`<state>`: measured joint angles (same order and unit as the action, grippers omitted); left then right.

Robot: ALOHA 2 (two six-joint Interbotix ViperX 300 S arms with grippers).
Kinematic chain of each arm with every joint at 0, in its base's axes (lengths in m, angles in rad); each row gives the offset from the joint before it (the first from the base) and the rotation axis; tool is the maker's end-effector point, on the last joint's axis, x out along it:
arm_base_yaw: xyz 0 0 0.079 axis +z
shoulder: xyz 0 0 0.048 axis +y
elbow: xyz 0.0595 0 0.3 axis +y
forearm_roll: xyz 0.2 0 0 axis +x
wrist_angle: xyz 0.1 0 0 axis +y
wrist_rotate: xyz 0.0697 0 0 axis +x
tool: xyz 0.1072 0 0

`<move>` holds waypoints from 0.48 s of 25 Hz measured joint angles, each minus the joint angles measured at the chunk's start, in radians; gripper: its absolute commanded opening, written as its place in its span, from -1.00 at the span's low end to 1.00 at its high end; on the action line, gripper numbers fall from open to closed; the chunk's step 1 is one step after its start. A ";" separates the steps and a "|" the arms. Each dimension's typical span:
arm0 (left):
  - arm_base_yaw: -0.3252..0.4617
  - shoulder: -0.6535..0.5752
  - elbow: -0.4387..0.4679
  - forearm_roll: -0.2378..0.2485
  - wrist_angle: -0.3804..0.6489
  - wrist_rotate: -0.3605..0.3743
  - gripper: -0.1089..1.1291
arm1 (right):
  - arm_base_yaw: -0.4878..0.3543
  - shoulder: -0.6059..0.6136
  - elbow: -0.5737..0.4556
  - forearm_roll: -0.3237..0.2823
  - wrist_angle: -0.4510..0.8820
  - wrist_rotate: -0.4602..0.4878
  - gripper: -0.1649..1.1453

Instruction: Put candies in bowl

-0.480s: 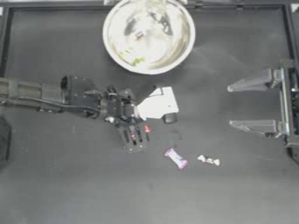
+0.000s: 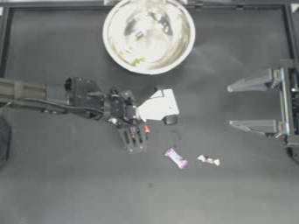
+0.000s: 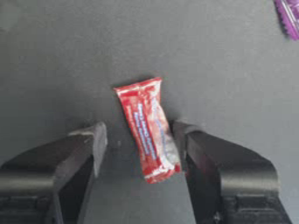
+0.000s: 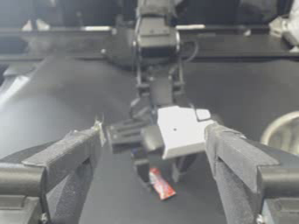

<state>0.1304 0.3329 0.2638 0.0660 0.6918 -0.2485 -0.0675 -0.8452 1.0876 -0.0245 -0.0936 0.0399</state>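
Note:
The bowl stands at the far middle of the table, with a yellow-green candy and another small sweet inside. My left gripper is open around the red-pink candy, which lies between its jaws, close against one of them. Just past it lie the purple-white candy and one whitish candy on the table. My right gripper is parked open at the right side, and in its wrist view the red-pink candy shows under the left arm.
A white plate on the left arm's wrist hides part of the table beside the gripper. The bowl's rim shows in the right wrist view. The table's raised frame runs along the back and right.

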 measured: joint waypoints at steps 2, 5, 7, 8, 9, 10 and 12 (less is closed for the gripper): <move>0.000 0.002 -0.006 0.000 0.000 0.002 0.55 | 0.000 0.000 0.000 0.002 -0.002 0.000 0.75; 0.000 0.008 -0.009 0.000 0.002 0.002 0.50 | 0.005 0.000 0.000 0.002 -0.003 0.000 0.75; 0.000 0.008 -0.011 0.000 0.003 0.002 0.39 | 0.008 0.000 0.000 0.000 -0.003 0.000 0.75; 0.000 0.008 -0.011 -0.003 0.006 0.002 0.32 | 0.009 0.000 0.000 0.002 -0.003 0.000 0.75; 0.000 0.008 -0.011 -0.005 0.011 0.002 0.22 | 0.011 0.002 0.000 0.002 -0.003 0.000 0.75; 0.000 0.008 -0.011 -0.006 0.012 0.002 0.10 | 0.011 0.000 0.000 0.002 -0.003 0.000 0.75; -0.002 0.008 -0.012 -0.011 0.025 0.003 -0.13 | 0.012 0.002 0.000 0.002 -0.003 0.000 0.75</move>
<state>0.1289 0.3405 0.2516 0.0552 0.7164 -0.2454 -0.0552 -0.8437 1.0876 -0.0230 -0.0966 0.0399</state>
